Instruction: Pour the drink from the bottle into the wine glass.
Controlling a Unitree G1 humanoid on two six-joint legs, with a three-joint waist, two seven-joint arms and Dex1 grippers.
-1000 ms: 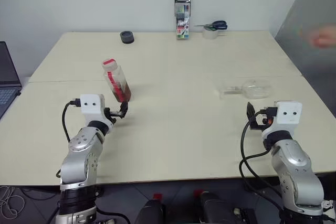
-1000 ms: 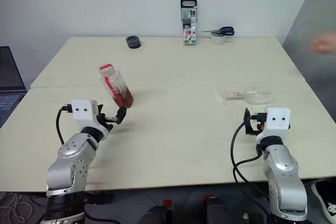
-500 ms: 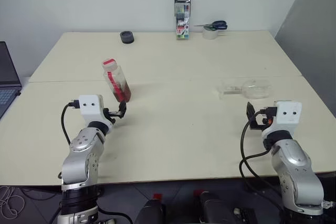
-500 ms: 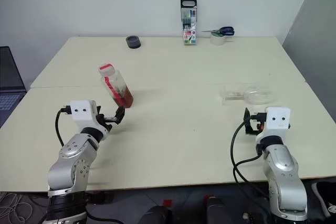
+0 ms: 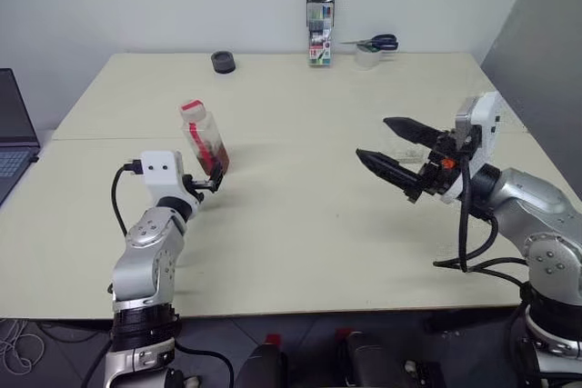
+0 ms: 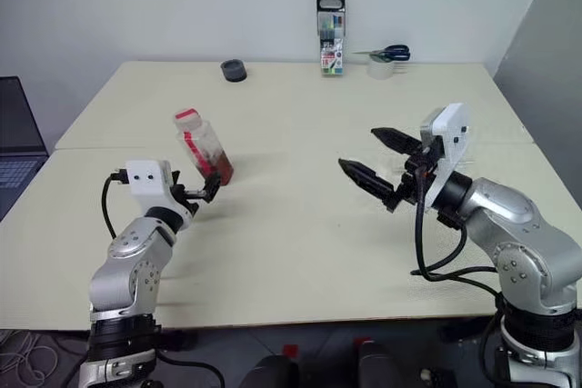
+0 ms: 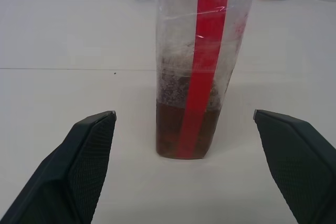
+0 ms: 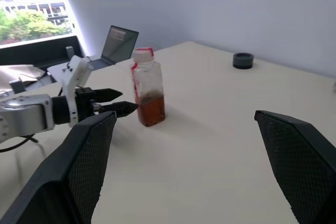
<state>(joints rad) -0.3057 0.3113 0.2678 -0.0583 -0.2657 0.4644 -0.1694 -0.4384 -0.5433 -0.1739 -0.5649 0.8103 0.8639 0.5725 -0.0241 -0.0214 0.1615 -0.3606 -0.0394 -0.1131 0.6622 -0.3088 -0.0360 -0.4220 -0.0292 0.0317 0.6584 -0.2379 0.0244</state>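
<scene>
The bottle (image 5: 205, 137), clear with a red label strip and a pink-red cap, stands on the left half of the table (image 5: 300, 224). The amber drink (image 7: 186, 129) fills its lower part. My left gripper (image 5: 212, 183) is level just in front of the bottle, open, with one black finger to each side and nothing between them. My right gripper (image 5: 373, 139) hangs open above the right half of the table, pointing left toward the bottle and far from it. The wine glass is hidden behind my right hand.
At the far edge are a black tape roll (image 5: 222, 62), an upright pen box (image 5: 319, 38) and scissors lying on a pale tape roll (image 5: 368, 46). A laptop (image 5: 14, 129) sits past the table's left side. A grey panel stands at the right.
My right arm has risen and swung left, its open gripper now pointing across the table and covering the glass. The person's hand at the right edge has gone. My left gripper stays put.
</scene>
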